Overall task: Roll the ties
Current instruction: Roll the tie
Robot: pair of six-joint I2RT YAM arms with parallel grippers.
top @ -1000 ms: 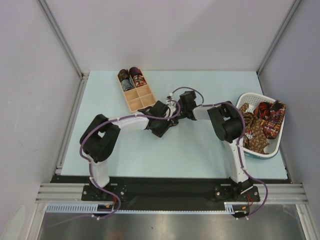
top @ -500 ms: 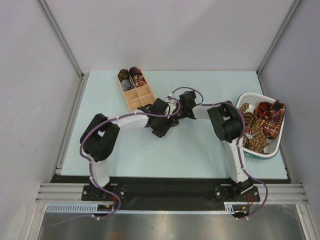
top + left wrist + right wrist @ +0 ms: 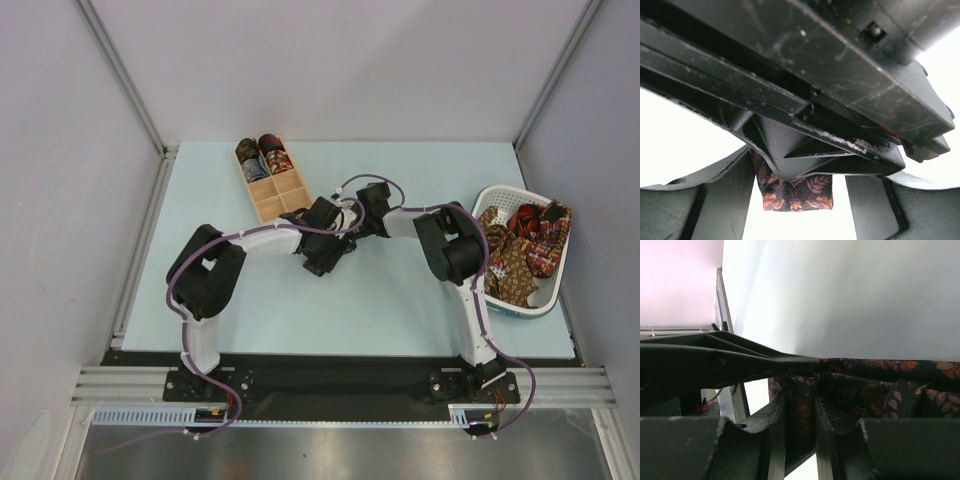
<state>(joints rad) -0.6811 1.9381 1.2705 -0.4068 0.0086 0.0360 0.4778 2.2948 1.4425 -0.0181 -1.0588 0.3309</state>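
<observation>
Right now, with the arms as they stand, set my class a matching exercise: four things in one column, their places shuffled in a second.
Things:
1. white basket
2. wooden box
3. rolled ties
4. dark floral tie

Places:
A. in the box's far compartments
B. between the fingers of the right gripper
C. right edge of the table, holding loose ties
D. far left part of the table

Pairs: 1-C, 2-D, 3-A, 4-B

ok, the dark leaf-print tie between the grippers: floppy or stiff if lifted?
Probably floppy: the tie bunches into soft folds beside the right gripper pinching it. Likely light, though the table seems to carry most of its weight. Its loose end hangs between the fingers of the open left gripper, so it may sag or unroll.
</observation>
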